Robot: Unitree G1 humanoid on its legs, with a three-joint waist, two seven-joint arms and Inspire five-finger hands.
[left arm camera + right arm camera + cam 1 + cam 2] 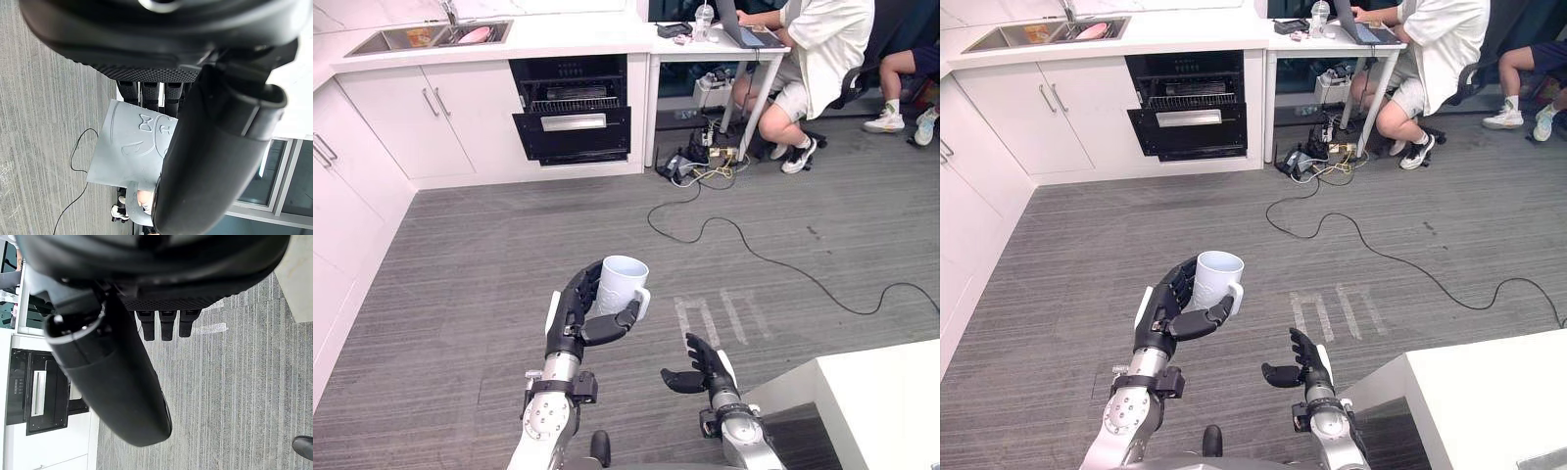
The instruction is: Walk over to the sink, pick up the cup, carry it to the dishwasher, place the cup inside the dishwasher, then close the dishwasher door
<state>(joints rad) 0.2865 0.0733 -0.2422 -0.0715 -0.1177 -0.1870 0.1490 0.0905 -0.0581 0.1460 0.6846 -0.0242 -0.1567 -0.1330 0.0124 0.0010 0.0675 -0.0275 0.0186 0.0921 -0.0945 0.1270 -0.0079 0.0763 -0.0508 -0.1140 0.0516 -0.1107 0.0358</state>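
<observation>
Your left hand (576, 318) has the cup (624, 282) wrapped up: fingers round the back, thumb across the front. It's held upright over the grey floor, well apart from the open dishwasher (573, 113). It's a plain white mug, mouth up. The left wrist view shows a raised pattern (142, 132) on its wall that the head views miss. The thumb hides part of the handle (133, 196). Your right hand (700, 372) hangs empty, fingers loosely relaxed.
</observation>
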